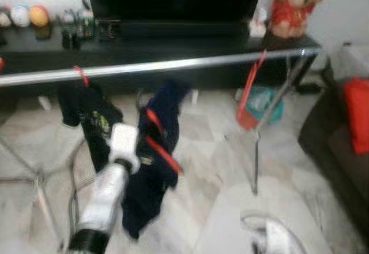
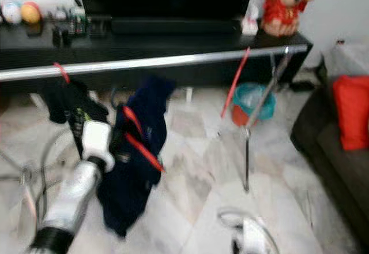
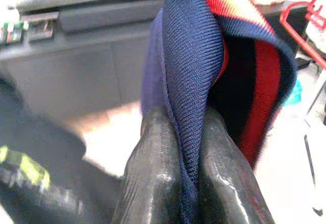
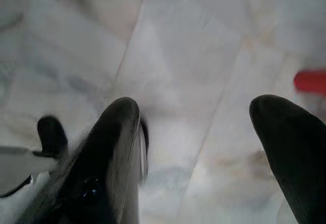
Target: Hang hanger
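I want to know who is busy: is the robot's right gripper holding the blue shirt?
No, the right gripper hangs open over bare floor, while the left gripper is the one pinching the blue shirt.

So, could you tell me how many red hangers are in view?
3: one hanger on the rail carrying a black garment, one in the navy garment, one bare, hanging rightward. Others may be hidden.

Red figurine (image 1: pixel 294 3) atop black TV console (image 1: pixel 173 49).
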`<state>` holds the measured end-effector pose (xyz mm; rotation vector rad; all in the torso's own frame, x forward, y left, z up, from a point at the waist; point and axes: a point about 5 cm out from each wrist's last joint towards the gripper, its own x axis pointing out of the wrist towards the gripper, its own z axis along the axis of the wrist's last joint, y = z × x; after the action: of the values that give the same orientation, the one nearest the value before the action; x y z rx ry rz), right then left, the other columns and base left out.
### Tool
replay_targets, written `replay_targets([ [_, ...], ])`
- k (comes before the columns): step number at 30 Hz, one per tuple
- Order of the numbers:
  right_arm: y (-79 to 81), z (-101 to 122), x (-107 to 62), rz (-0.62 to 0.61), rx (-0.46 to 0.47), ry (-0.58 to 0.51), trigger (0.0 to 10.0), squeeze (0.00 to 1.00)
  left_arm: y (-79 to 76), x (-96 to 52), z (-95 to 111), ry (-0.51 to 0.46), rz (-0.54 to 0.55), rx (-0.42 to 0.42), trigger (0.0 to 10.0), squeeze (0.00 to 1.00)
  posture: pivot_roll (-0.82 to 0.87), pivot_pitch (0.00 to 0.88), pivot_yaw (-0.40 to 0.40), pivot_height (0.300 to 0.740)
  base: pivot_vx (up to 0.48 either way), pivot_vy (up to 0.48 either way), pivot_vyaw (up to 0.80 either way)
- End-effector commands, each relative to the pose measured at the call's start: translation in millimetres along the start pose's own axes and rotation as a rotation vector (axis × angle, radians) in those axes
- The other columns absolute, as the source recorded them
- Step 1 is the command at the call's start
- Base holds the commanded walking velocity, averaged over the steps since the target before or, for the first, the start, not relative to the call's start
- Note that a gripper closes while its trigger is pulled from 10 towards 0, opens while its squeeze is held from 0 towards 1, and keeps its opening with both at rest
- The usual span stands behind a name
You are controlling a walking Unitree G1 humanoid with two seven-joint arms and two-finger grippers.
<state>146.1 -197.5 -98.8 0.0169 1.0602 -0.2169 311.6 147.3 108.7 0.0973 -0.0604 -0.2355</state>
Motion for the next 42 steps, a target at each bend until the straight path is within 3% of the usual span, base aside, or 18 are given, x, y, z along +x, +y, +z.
replay_targets([
  [1,-12.3,-5,-0.7,-0.04,0.011,0.019,10.0,0.0,-15.8,5.4,14,-0.036,-0.082,0.024,10.0,0.0,0.01,0.06,-0.033,0.74,0.409,0.0,0.0],
  [4,-10.8,-1,0.0,-0.034,0.061,0.01,10.0,0.0,-18.7,6.2,17,-0.039,-0.098,0.027,10.0,0.0,0.01,0.06,-0.03,0.74,0.409,0.0,-0.53],
  [12,3.7,20,2.5,0.044,0.039,-0.044,10.0,0.0,-25.6,6.8,19,-0.018,-0.14,0.029,10.0,0.0,0.01,0.06,-0.028,0.74,0.338,0.0,-0.56],
  [25,16.9,16,1.5,0.08,0.013,-0.037,10.0,0.0,-32.5,-0.4,13,0.054,-0.225,0.044,10.0,0.0,0.02,0.075,-0.015,0.74,0.0,0.0,0.0],
  [34,21.1,15,1.0,0.097,-0.003,-0.033,10.0,0.0,-36.0,19.9,11,0.12,-0.124,0.038,10.0,0.0,0.01,0.073,-0.017,0.74,0.0,0.0,0.0],
  [37,21.8,15,1.0,0.101,0.001,-0.035,10.0,0.0,-30.6,25.7,-1,0.177,-0.061,0.053,10.0,0.0,0.01,0.072,-0.018,0.74,0.0,0.0,0.0],
  [42,20.6,16,1.1,0.102,-0.011,-0.04,10.0,0.0,-18.3,34.4,-5,0.192,0.025,0.048,10.0,0.0,0.01,0.069,-0.02,0.74,0.0,0.0,0.0],
])
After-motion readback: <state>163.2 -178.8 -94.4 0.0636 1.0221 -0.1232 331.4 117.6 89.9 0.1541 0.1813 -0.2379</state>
